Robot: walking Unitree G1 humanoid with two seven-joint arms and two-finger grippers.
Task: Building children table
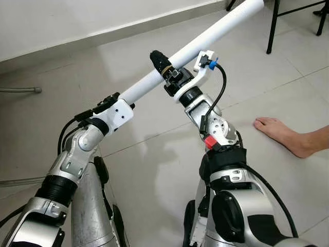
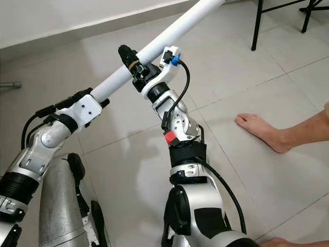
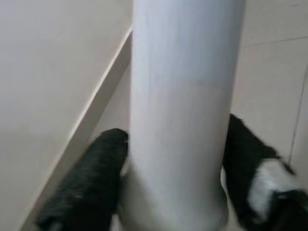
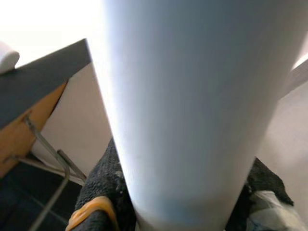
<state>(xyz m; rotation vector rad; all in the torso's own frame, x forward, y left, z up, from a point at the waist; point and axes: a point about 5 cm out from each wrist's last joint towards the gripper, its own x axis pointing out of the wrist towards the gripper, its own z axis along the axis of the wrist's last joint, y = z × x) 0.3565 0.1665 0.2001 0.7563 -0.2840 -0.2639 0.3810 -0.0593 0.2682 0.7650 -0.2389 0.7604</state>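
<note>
**Both grippers hold one white tube above the floor**

While the robot stands over pale floor tiles (image 1: pixel 154 170), it holds a long white tube (image 1: pixel 205 38) slanted up and away toward its right, clear of the floor. The left gripper (image 3: pixel 173 183) is clamped on the tube's near end, a black finger pressed to each side. The right gripper (image 1: pixel 167 69) is closed around the tube farther along. A person's bare foot (image 1: pixel 280 134) rests on the tiles to the robot's right, near black chair legs (image 1: pixel 272 25).
</note>
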